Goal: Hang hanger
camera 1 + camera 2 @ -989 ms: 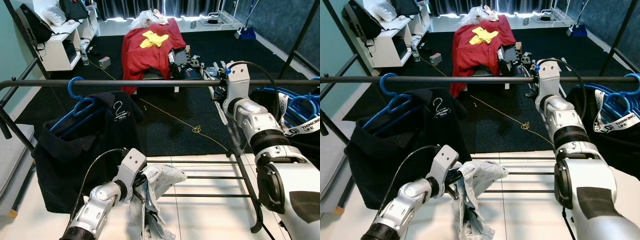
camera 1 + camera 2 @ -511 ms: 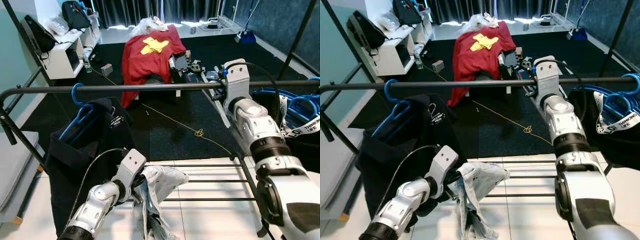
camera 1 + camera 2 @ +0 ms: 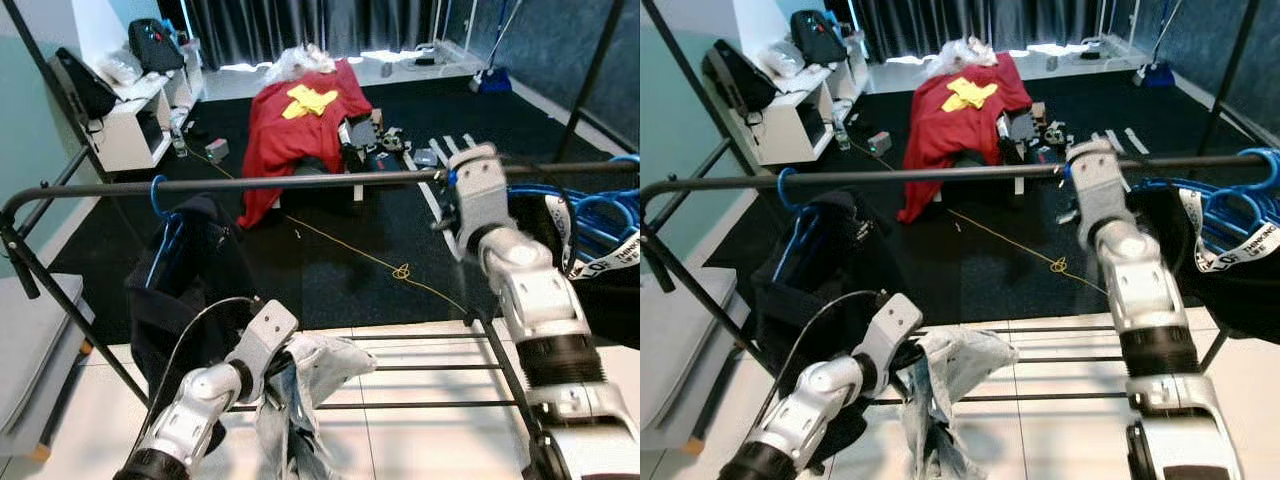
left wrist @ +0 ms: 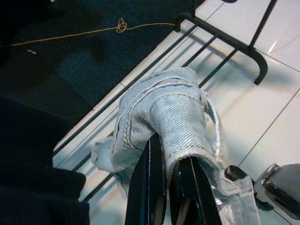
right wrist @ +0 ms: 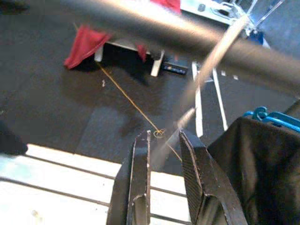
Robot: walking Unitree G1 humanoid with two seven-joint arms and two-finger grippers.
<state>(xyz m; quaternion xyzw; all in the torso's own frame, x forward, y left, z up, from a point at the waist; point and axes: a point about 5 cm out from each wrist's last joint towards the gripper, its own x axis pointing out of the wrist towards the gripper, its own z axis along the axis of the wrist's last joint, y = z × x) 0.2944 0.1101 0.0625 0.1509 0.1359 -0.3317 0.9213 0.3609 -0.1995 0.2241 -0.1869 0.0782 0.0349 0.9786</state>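
**Right gripper at the rail, left gripper carrying a denim garment**

The right gripper [image 5: 161, 187] is raised to the black horizontal rail [image 3: 300, 182] of the clothes rack, near its right-hand end. In the right wrist view its two black fingers [image 5: 138, 187] are slightly spread around a thin, blurred pale rod that slants up toward the rail; whether this is the hanger's wire, and whether the fingers actually grip it, cannot be told. The left gripper [image 4: 171, 187] hangs low over the rack's base bars [image 3: 420, 372], its fingers close together and pinching a pale denim garment [image 4: 164, 112] that drapes over them.

A blue hanger [image 3: 160, 195] carrying a dark garment [image 3: 195, 290] is already hooked near the rail's left end. More blue hangers [image 3: 1245, 190] with dark clothing crowd the right end, just beside the right arm.

Judged risks: if the rod is the hanger's hook and the fingers part before it seats over the rail, it would fall to the base bars. The arm could also snag the neighbouring blue hangers. The dangling denim may catch on the base bars if the left arm moves.
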